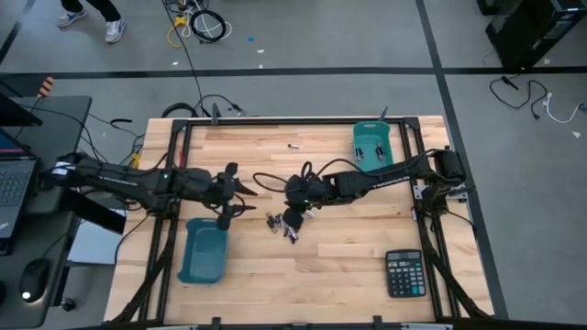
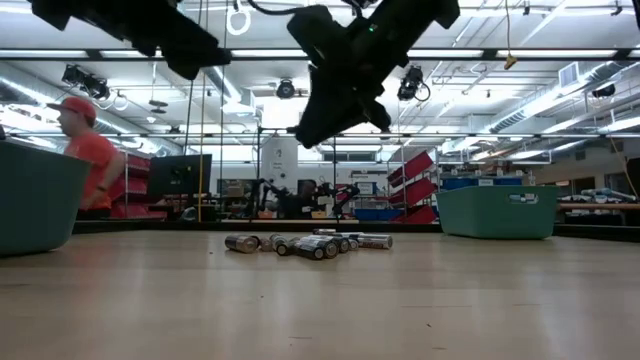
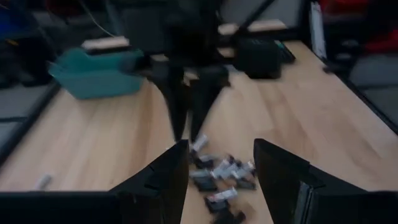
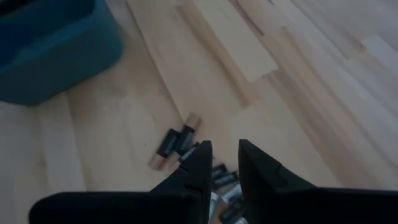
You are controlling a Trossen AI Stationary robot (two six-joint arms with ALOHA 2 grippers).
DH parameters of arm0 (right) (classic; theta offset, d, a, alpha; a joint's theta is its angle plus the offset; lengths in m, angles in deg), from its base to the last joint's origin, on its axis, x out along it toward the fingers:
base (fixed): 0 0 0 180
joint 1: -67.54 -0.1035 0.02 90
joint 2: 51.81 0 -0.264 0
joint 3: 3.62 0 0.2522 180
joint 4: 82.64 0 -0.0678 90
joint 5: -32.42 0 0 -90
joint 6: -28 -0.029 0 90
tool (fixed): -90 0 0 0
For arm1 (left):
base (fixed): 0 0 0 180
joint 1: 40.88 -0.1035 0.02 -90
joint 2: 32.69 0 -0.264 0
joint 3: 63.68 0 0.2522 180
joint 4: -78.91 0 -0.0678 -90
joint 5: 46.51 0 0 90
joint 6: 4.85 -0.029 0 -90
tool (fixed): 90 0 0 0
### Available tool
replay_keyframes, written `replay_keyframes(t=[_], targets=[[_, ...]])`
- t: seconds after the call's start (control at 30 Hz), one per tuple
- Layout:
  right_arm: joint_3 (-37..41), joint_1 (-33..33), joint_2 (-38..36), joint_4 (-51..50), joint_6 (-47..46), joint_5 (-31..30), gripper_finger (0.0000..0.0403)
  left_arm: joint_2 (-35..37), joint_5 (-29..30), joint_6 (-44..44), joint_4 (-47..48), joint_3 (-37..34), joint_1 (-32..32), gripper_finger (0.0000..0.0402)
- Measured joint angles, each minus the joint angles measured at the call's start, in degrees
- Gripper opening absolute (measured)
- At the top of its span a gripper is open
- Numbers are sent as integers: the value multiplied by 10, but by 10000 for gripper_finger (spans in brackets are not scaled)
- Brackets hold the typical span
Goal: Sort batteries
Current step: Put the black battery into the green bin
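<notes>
The right gripper (image 1: 292,216) hangs just above the pile of batteries (image 1: 282,225) near the middle of the desk (image 1: 348,247), its jaws a narrow gap apart with nothing between them, so the step in hand looks like picking one cell out of the heap. To do it well, it should choose a cell at the edge of the pile, such as the pair (image 4: 175,142) lying slightly apart, line the jaws across its short width, and come straight down so the neighbours are not knocked rolling. The left gripper (image 1: 227,205) waits nearby above the desk, over the near teal bin (image 1: 204,252), jaws partly open and empty. The batteries are small cylinders, silver and black, lying on their sides, touching or overlapping; one stray cell (image 1: 294,146) lies well apart, toward the far teal bin (image 1: 373,145).
</notes>
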Motion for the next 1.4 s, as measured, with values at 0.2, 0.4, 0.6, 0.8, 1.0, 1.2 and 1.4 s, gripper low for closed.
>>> replay_keyframes(t=[0.2,0.4,0.6,0.8,1.0,1.2,1.4], targets=[[1,-9,18,69,11,-11,65,1,121,5,-67,0,26,182],[0,-13,54,114,12,-11,65,18,127,-5,-96,0,40,182],[0,-13,83,147,9,-11,65,59,127,-5,-131,0,58,182],[-8,-13,125,175,34,-8,65,122,127,-7,-151,0,61,182],[-60,-18,180,171,91,-11,65,163,127,-7,-106,0,61,182],[-106,-30,214,149,145,-40,65,169,126,10,-68,0,61,182],[-113,-43,216,102,165,-103,67,168,127,26,-39,0,61,182]])
